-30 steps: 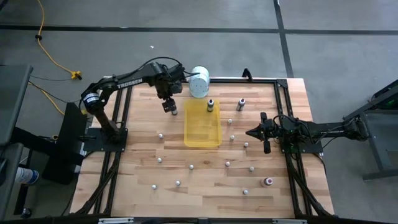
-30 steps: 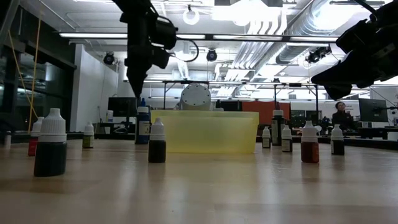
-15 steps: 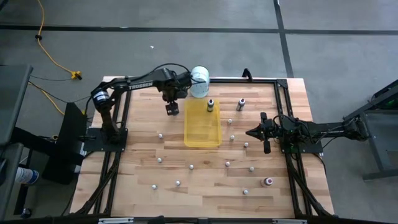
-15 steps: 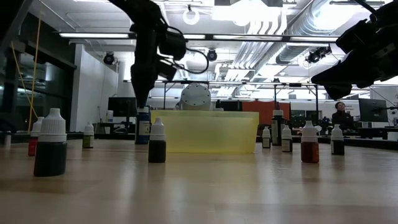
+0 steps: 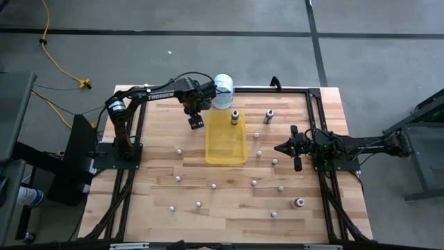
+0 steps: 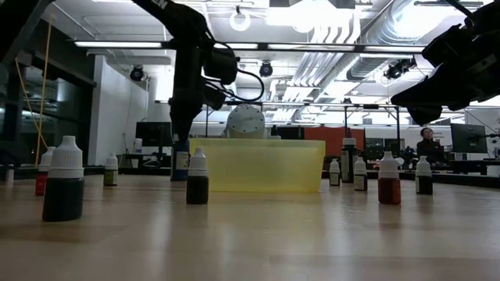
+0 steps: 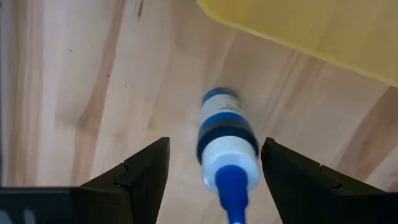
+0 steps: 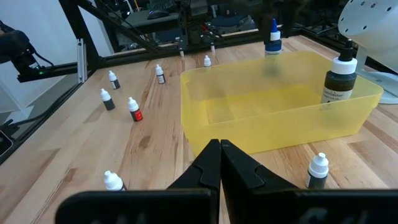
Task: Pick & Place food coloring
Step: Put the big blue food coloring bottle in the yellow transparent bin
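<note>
Currently left gripper hangs fingers apart over the blue-capped bottle beside the yellow tray; right gripper closed, idle.

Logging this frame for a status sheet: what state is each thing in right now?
Left claw: open, straddling the blue bottle.
Blue bottle: upright on the table, beside the tray, not gripped.
Yellow tray: holds one dark bottle.
Dark bottle: upright in the tray.
Right claw: shut, holding nothing.
</note>
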### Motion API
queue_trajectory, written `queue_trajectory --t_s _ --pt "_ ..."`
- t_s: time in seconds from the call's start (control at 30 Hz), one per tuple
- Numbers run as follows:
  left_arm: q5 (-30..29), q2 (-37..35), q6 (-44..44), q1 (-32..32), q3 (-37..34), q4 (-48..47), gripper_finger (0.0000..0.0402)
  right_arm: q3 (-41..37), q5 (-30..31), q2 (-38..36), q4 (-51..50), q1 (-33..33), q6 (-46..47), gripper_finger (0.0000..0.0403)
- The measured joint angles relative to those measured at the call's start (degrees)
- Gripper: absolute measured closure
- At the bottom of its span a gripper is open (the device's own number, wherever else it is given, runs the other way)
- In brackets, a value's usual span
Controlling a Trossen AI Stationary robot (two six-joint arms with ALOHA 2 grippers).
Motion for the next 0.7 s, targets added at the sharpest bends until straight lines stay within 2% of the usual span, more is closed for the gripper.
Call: queue_trajectory --t_s 0.17,0.27,0.7 --pt "1.34 -0.02 -0.2 -0.02 0.0 -0.49 0.0162 0.0 0.0 0.0 0.0 0.0 0.0 0.0402" --pt "1.34 0.0 -0.2 -0.01 0.0 -0.5 0.0177 0.0 0.0 0.0 0.0 0.0 0.0 0.0402" --pt "1.22 -0.09 -0.09 0.0 0.04 -2.9 0.0304 0.0 0.0 0.02 0.0 0.0 0.0 0.0402"
